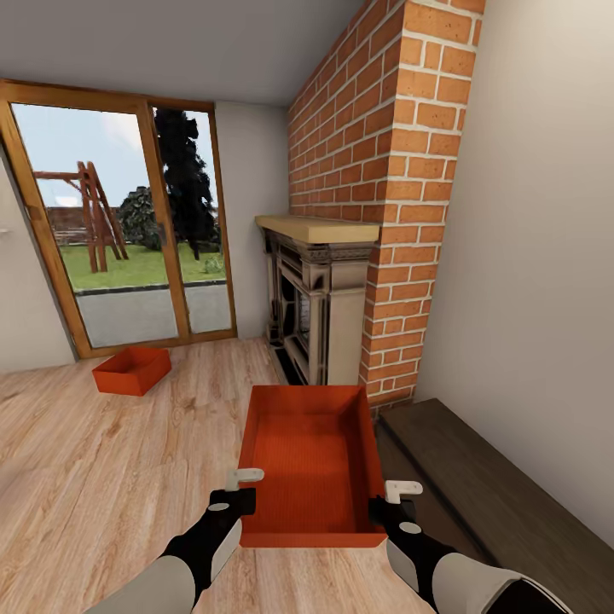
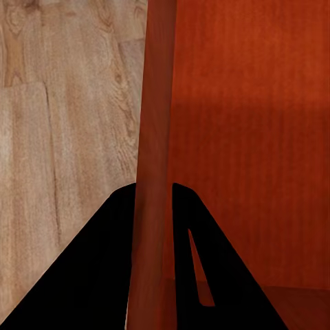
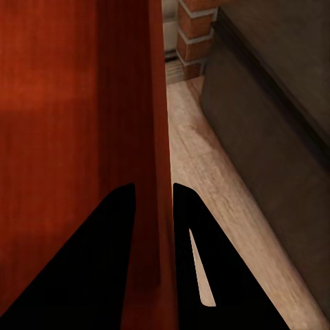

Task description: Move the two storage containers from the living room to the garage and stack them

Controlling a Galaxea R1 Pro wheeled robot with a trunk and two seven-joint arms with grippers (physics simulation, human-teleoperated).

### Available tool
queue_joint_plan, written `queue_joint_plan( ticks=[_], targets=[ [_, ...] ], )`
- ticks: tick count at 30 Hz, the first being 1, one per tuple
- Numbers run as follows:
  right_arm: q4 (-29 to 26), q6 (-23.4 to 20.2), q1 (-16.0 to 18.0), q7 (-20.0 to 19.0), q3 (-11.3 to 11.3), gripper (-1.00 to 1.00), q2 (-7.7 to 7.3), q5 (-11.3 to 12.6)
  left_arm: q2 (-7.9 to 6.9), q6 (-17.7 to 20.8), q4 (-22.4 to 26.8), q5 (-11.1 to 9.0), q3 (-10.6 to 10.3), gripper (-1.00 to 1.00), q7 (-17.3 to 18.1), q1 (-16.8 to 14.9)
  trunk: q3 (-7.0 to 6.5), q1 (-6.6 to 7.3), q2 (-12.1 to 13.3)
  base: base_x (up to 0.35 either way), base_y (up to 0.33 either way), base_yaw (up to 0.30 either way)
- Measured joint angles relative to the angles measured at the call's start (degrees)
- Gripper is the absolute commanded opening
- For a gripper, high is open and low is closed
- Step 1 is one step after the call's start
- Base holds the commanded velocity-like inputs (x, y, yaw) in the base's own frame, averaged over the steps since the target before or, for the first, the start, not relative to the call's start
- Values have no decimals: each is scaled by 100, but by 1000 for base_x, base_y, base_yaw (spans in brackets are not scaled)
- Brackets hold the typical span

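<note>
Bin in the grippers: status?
Left gripper and right gripper each shut on a side wall of the near bin. Second bin on wood floor by glass doors. Dark bench close right.

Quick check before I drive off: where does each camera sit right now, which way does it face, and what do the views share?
Head view: high, facing forward and down at the near container, fireplace, glass doors; both forearms, left gripper, right gripper.
Left wrist view: along dark fingers straddling the container's wall; wood floor beside.
Right wrist view: along fingers straddling the opposite wall; dark bench beside.
Shared: the near container.
</note>
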State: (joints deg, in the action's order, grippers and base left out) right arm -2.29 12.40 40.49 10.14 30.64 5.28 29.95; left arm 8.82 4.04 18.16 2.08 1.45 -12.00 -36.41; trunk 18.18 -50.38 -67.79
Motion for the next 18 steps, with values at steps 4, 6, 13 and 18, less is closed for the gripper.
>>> queue_joint_plan(
  ticks=[4, 6, 13, 18],
  targets=[
    [4, 8, 1, 3, 5, -100, 7, 13, -6, 1, 8, -1, -7, -100, 4, 1, -8, 0, 0, 0, 0, 286],
    [4, 11, 1, 3, 6, -100, 7, 15, -6, 1, 10, 1, -7, -100, 4, 1, -14, 0, 0, 0, 0, 298],
    [5, 16, 1, 3, 6, -100, 7, 17, -6, 1, 12, 4, -8, -100, 3, 0, -49, 0, 0, 0, 0, 283],
    [3, 18, 1, 3, 2, -100, 7, 13, -5, 1, 16, 4, -10, -100, 0, 1, -81, 0, 0, 0, 0, 243]
  ],
)
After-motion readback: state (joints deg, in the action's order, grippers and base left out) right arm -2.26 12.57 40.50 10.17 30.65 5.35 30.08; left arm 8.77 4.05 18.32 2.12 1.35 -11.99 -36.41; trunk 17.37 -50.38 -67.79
